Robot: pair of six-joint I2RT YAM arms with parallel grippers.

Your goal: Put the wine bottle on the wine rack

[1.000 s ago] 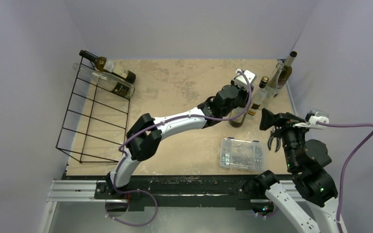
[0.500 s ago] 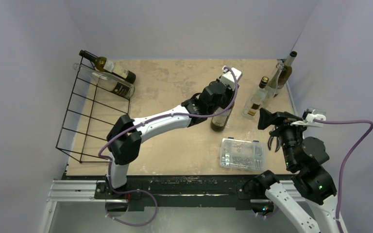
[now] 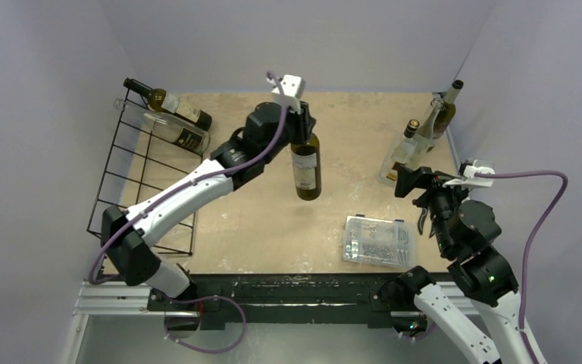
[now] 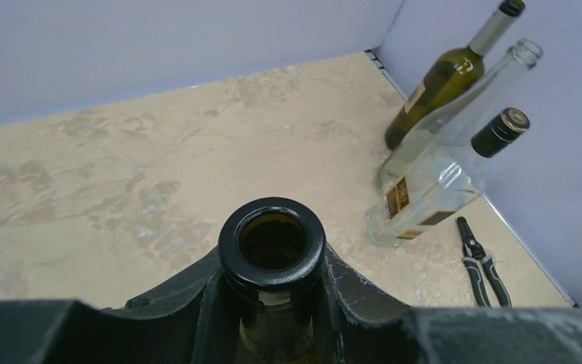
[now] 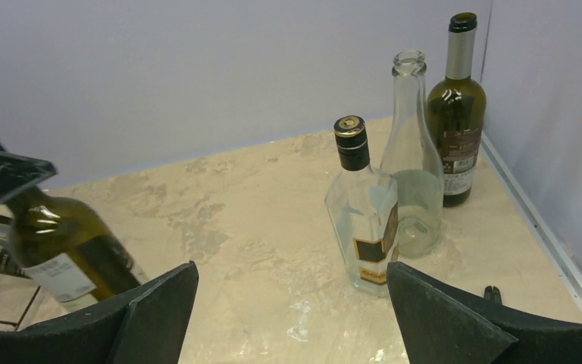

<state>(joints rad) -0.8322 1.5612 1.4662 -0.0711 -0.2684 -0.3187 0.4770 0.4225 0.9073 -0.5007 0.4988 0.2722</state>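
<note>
Mid-carry: the left gripper point(image 3: 301, 127) is clamped tight on the neck of the wine bottle point(image 3: 305, 171), just under its open mouth. The bottle hangs upright and appears to be off the table point(image 3: 258, 227), over about the middle of it. The wine rack point(image 3: 142, 186) stands well apart at the table's left edge, with two bottles point(image 3: 176, 120) already lying side by side across its far end. The pickup looks done and the transfer is under way. The next move calls for swinging the bottle left to the rack, tipping it from upright to lying, and lowering it into a free cell beside those two without knocking them. The right gripper point(image 5: 292, 303) waits on the right with its jaws spread wide and nothing in them, near a clear plastic box point(image 3: 377, 240), pliers point(image 4: 483, 262) and three more bottles point(image 5: 417, 163) in the far right corner.
</note>
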